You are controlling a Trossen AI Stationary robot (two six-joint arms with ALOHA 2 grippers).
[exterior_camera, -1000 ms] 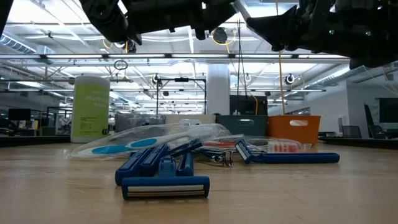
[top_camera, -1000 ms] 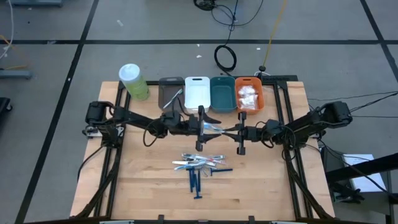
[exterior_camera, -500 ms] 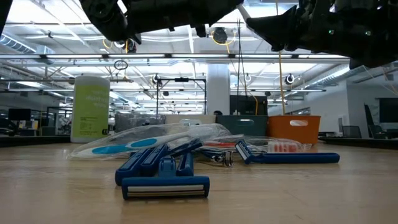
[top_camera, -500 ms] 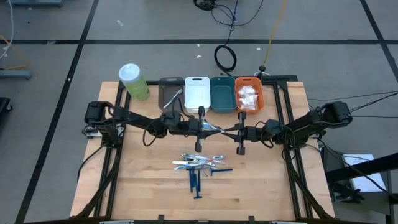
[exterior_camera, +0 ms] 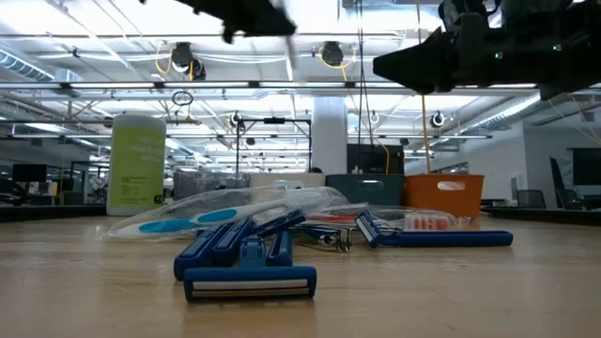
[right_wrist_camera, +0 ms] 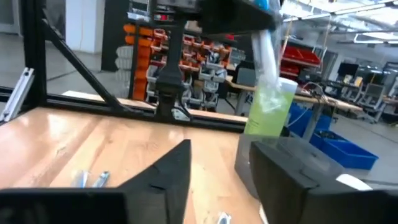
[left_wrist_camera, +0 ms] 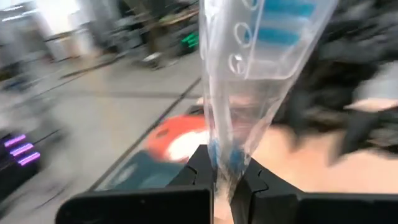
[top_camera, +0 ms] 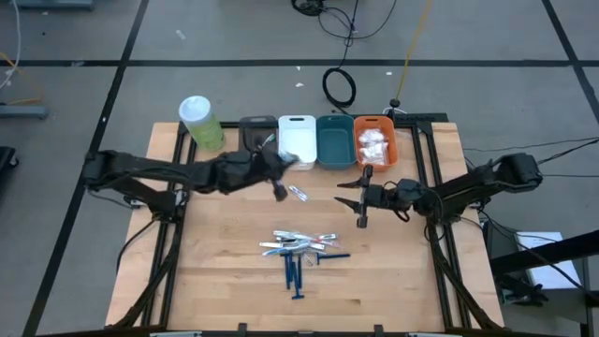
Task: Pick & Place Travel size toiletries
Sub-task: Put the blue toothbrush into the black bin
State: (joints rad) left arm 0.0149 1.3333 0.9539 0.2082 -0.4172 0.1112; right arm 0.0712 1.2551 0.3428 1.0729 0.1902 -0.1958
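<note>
Since the earlier frame both arms have drawn apart from their meeting above mid-table, and the clear plastic-wrapped toothbrush with pale-blue bristles (left_wrist_camera: 249,81) has passed wholly to the left arm. At far left stands a tall pale-green cylinder with a white lid (top_camera: 200,123), with a row of grey bin (top_camera: 255,139), white bin (top_camera: 297,137), teal bin (top_camera: 334,139) and orange bin (top_camera: 375,140) beside it along the far edge of the wooden table (top_camera: 225,271). The left gripper (top_camera: 279,185), raised just in front of the grey and white bins, is clamped on one end of the wrapped toothbrush, which juts toward mid-table. In the middle, nearer the front edge, lies the heap of travel size toiletries (top_camera: 304,247): slim wrapped sticks, with dark blue T-shaped razors (exterior_camera: 246,258) side by side in front. To the right, the right gripper (top_camera: 359,195) hovers in front of the orange bin, fingers parted and empty. White crinkly pouches (top_camera: 372,142) already lie in that bin. The wrapped stick is judged light, its film slippery and yielding; a hold across the stiff handle inside should be securer than a pinch on loose film alone, as here.
</note>
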